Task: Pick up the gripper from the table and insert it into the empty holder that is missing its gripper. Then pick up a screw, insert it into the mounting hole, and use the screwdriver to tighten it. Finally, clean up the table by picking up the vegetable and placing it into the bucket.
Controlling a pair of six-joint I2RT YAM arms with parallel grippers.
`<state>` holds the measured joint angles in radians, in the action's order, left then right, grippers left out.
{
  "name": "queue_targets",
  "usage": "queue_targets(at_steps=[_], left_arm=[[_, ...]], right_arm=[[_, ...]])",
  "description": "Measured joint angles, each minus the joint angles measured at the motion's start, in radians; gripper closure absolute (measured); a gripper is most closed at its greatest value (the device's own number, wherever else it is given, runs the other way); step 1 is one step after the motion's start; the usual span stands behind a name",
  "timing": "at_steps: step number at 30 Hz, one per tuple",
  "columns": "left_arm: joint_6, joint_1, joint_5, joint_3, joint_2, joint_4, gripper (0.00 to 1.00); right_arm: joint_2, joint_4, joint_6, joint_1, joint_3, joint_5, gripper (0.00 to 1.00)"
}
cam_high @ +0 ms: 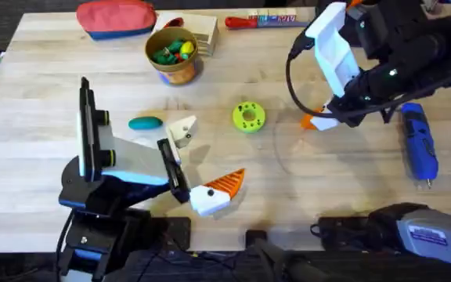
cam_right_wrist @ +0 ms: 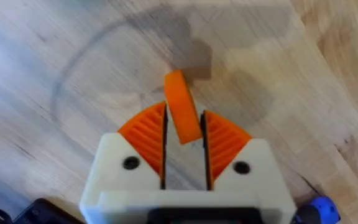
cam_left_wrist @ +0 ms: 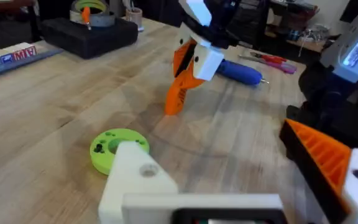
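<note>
The gripper (cam_right_wrist: 182,115), a small smooth-backed orange wedge, is pinched between the right gripper's (cam_right_wrist: 184,144) ribbed orange pads (cam_right_wrist: 146,134) just above the bare table (cam_high: 327,188), right of the lime disc (cam_high: 248,117). The left gripper (cam_high: 198,160) rests open near the middle; its holder (cam_left_wrist: 135,180) is a bare white mount, its other finger orange. The screwdriver (cam_high: 419,143) lies at right.

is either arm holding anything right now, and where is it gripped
The right gripper pinches the loose orange gripper between its ribbed pads at one end; the other end points toward the table. The left gripper holds nothing.
</note>
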<state>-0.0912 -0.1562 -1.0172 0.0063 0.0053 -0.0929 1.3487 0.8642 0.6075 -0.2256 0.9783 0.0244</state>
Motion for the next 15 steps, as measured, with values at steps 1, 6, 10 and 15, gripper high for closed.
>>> queue_targets(at_steps=[1,6,10,15], left_arm=[[0.000,0.000,0.000,0.000,0.000,0.000,0.012],[0.000,0.000,0.000,0.000,0.000,0.000,0.012],[0.000,0.000,0.000,0.000,0.000,0.000,0.012],[0.000,0.000,0.000,0.000,0.000,0.000,0.012]], right_arm=[[0.001,0.000,0.000,-0.001,0.000,0.000,0.677],[0.002,0.000,0.003,-0.001,0.000,0.000,0.929],[0.002,-0.001,0.004,-0.001,0.000,-0.001,0.997],[-0.007,0.001,0.003,-0.001,0.000,0.000,0.998]])
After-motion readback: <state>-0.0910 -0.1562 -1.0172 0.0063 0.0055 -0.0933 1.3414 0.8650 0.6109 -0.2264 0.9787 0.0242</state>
